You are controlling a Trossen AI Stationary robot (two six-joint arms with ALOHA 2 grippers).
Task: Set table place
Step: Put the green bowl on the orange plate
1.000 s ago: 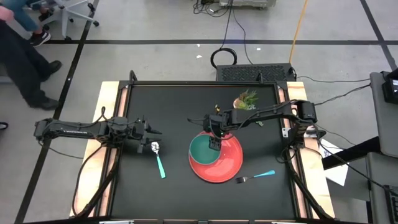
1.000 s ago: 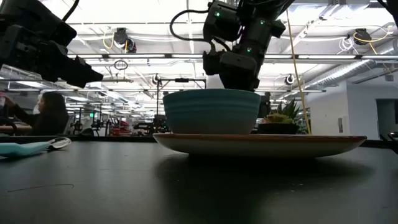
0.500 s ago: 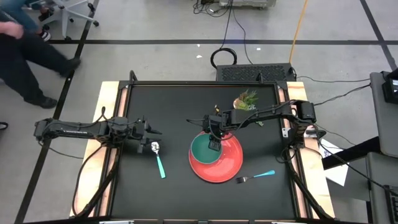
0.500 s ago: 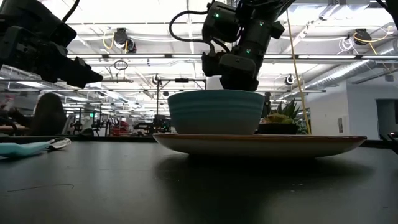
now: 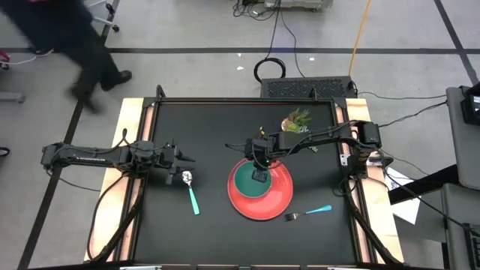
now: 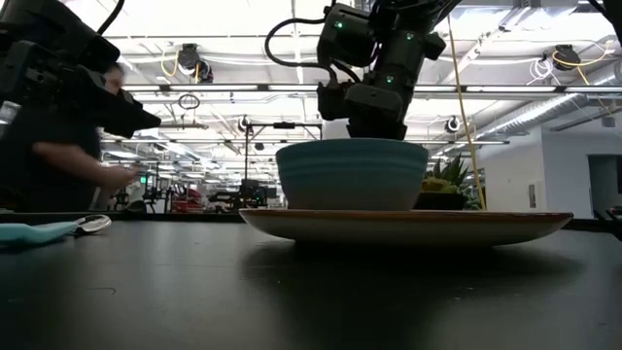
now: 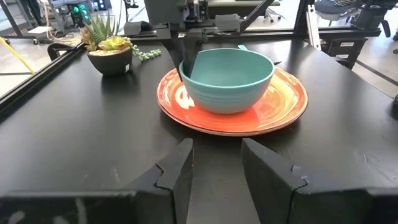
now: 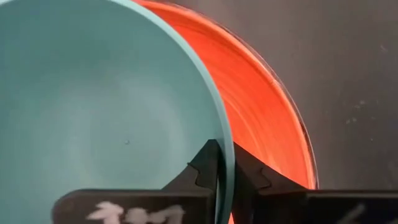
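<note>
teal bowl point(image 5: 253, 181) upright on red plate point(image 5: 276, 201) | spoon point(image 5: 191, 193) left | fork point(image 5: 307, 213) right

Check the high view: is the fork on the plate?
No. The fork lies on the table, off the plate, on the right arm's side.

The right arm reaches in from the right edge of the high view toward the middle of the frame, its wrist bent downward. The right gripper point(image 5: 257, 175) points straight down, its fingers point(image 8: 210, 163) pinched on a thin rim. The left arm lies level at mid-left, the left gripper point(image 5: 187, 159) parted and holding nothing.
</note>
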